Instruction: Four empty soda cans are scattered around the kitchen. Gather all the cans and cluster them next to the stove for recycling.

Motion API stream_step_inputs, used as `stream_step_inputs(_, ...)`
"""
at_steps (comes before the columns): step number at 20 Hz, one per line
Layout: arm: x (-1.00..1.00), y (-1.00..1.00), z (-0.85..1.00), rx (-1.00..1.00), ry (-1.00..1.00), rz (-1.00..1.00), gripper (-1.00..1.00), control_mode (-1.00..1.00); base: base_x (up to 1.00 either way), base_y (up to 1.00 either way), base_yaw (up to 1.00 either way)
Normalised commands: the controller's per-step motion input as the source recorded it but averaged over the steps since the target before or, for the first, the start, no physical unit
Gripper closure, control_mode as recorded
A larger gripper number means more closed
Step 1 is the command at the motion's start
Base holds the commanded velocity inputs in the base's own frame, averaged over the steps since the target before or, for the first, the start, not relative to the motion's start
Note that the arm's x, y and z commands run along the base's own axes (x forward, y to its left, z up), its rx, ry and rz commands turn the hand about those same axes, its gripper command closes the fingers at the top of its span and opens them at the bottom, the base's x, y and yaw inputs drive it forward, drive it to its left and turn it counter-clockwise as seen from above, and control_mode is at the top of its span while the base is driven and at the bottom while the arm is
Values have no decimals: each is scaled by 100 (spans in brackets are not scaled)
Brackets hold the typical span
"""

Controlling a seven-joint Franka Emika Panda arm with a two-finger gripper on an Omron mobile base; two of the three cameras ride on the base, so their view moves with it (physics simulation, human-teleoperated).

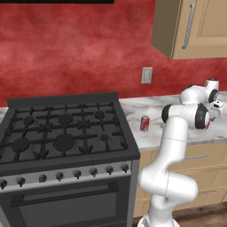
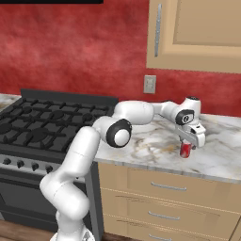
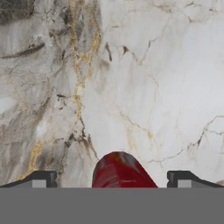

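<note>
Looking down on the marble counter [image 3: 144, 78], white with grey and gold veining, darker grey toward the left. A red soda can [image 3: 120, 172] sits at the bottom centre, between the two dark fingertips [image 3: 43, 178] of the end effector [image 3: 114, 179]. Jaws spread wide, one tip on each side of the can, with clear gaps and no contact visible.

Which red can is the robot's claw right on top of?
The red can farther from the stove: that can sits under the open gripper, between its fingertips. The other red can stands alone beside the stove.
</note>
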Motion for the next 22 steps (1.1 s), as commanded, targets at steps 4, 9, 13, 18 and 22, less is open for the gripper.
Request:
stream_step_inputs(4,0,0,-2,2,1,0,-100,-100,0,0,0)
stream_step_inputs(9,-5,0,-6,4,3,0,-100,-100,0,0,0)
stream_step_inputs(13,-4,3,-6,5,2,0,-100,-100,0,0,0)
stream_step_inputs(18,0,2,-5,5,1,0,-100,-100,0,0,0)
stream_step_inputs(22,1,5,-6,5,2,0,100,-100,0,0,0)
